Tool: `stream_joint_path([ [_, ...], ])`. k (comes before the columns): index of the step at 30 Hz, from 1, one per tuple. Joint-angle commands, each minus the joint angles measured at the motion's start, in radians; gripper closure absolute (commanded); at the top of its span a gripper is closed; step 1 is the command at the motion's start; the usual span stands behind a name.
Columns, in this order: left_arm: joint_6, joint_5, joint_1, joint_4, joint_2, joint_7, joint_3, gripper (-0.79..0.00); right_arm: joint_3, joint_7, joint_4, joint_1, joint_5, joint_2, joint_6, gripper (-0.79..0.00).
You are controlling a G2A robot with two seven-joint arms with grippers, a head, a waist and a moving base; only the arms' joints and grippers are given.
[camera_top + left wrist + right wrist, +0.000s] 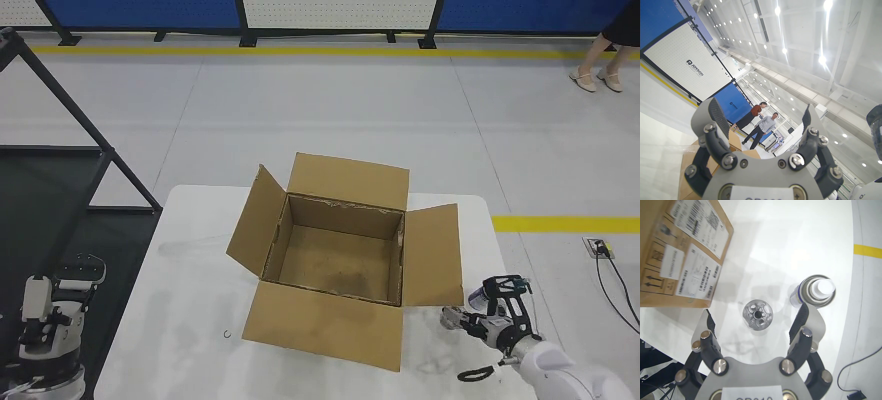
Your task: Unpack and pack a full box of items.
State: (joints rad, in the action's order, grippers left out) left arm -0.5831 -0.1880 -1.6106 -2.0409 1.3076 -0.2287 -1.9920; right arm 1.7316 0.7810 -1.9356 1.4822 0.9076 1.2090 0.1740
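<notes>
Round metal hub (758, 317) stands on end on the tabletop (200, 300), just off the box's (325, 325) right-hand flap. Its bore points straight up at the wrist camera, so the long axis is vertical.

Right end effector (756, 313) is reaching toward it from the side, near level and open, with the hub centred in the gap and clear of both pads. I can't tell whether the fingers are down at its level or above it.

Spray can (813, 291) is upright, cap up, just outside one fingertip on the side away from the box. Whether they touch, can't tell. I'd watch that clearance on any descent.

Box is open with all flaps out and a bare floor, so I read this as the pack phase. The hub is the obvious pick: reach in, close across the diameter.

Left end effector (761, 109) is open, holds nothing, points at the ceiling and sits off the far left tabletop edge. The right arm is clearly nearer.
</notes>
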Motion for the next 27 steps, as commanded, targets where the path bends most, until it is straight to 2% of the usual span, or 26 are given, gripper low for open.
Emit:
stream_joint_path([
  [1,0.0,0.0,0.0,0.0,0.0,0.0,0.0,-0.785,0.02,-0.066,-0.025,0.04,-0.051,-0.001,0.057,-0.785],
  [11,0.0,0.0,0.0,0.0,0.0,0.0,0.0,-0.785,0.047,-0.246,0.009,0.075,-0.209,-0.007,0.264,-0.785],
  [16,0.0,0.0,0.0,0.0,0.0,0.0,0.0,-0.785,0.044,-0.245,0.04,0.057,-0.257,-0.012,0.275,-0.785],
  [17,0.0,0.0,0.0,0.0,0.0,0.0,0.0,-0.785,0.044,-0.249,0.048,0.054,-0.268,-0.013,0.296,-0.748],
  [18,0.0,0.0,0.0,0.0,0.0,0.0,0.0,-0.785,0.049,-0.255,0.056,0.055,-0.277,-0.014,0.312,-0.566],
  [20,0.0,0.0,0.0,0.0,0.0,0.0,0.0,-0.785,0.056,-0.253,0.068,0.058,-0.287,-0.017,0.329,-0.339],
  [23,0.0,0.0,0.0,0.0,0.0,0.0,0.0,-0.785,0.058,-0.248,0.082,0.057,-0.306,-0.021,0.348,-0.215],
  [27,0.0,0.0,0.0,0.0,0.0,0.0,0.0,-0.785,0.054,-0.264,0.096,0.052,-0.329,-0.025,0.37,-0.2],
])
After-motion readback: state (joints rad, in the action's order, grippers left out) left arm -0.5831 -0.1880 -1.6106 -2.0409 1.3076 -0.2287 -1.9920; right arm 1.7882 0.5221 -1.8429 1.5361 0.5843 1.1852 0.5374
